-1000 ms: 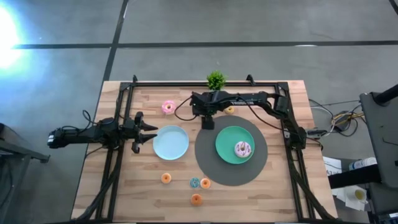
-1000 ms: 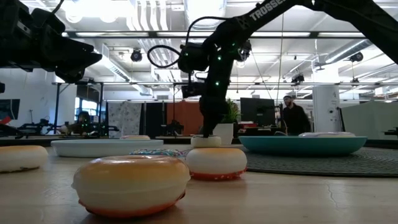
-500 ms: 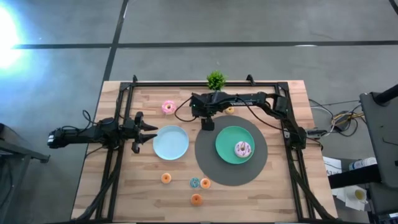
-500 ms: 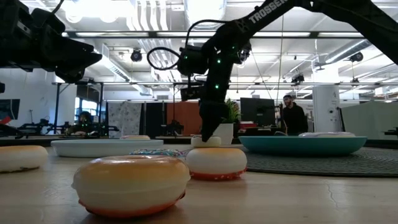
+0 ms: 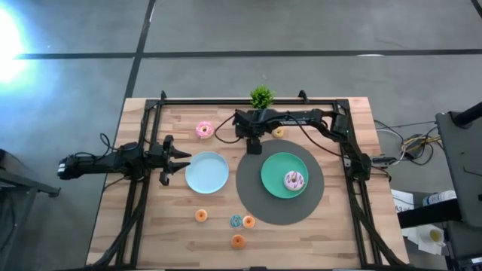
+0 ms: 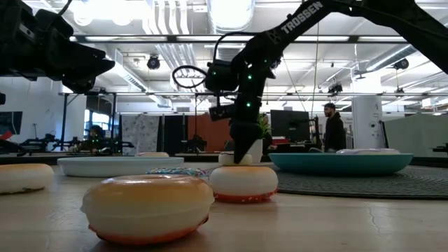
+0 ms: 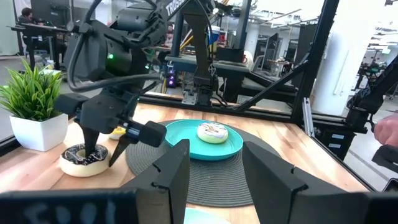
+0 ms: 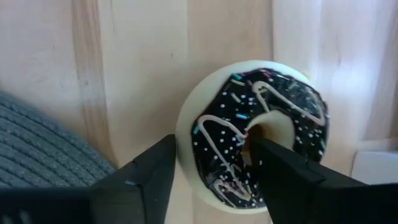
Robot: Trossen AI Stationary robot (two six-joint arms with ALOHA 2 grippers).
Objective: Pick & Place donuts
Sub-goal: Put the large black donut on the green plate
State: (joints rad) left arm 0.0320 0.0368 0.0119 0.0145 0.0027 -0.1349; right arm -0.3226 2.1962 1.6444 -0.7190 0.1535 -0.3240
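The dark chocolate donut point(image 8: 217, 149) lies flat on the wood beside the potted plant point(image 5: 261, 96), at the far edge of the grey mat point(image 5: 252, 197). My right gripper point(image 8: 212, 142) points steeply down and is shut on the donut's ring. A pale sprinkled donut point(image 5: 294, 181) rests on the teal plate point(image 5: 273, 167). A pink donut point(image 5: 203, 129) lies on the wood at the far left. My left gripper point(image 5: 181, 159) waits open and level at the table's left, beside the light-blue plate point(image 5: 207, 172). My right gripper has one finger point(image 8: 273, 168) in the donut's hole and the other point(image 8: 149, 174) outside the pale rim, with the ring's wall point(image 8: 208, 140) between them. The fingers come from above, slanting down. The donut lies flat on the table.
Several mini donuts lie near the front edge: orange ones point(image 5: 201, 215) point(image 5: 238, 241) and a blue one point(image 5: 236, 220). A yellow mini point(image 5: 278, 133) sits behind the mat. A black frame rail point(image 5: 248, 101) runs along the far edge. A person stands in the room beyond point(image 6: 334, 129).
My right gripper has sunk a little onto the dark chocolate donut and shifted slightly toward the table's right edge. The donut has stayed where it lay.
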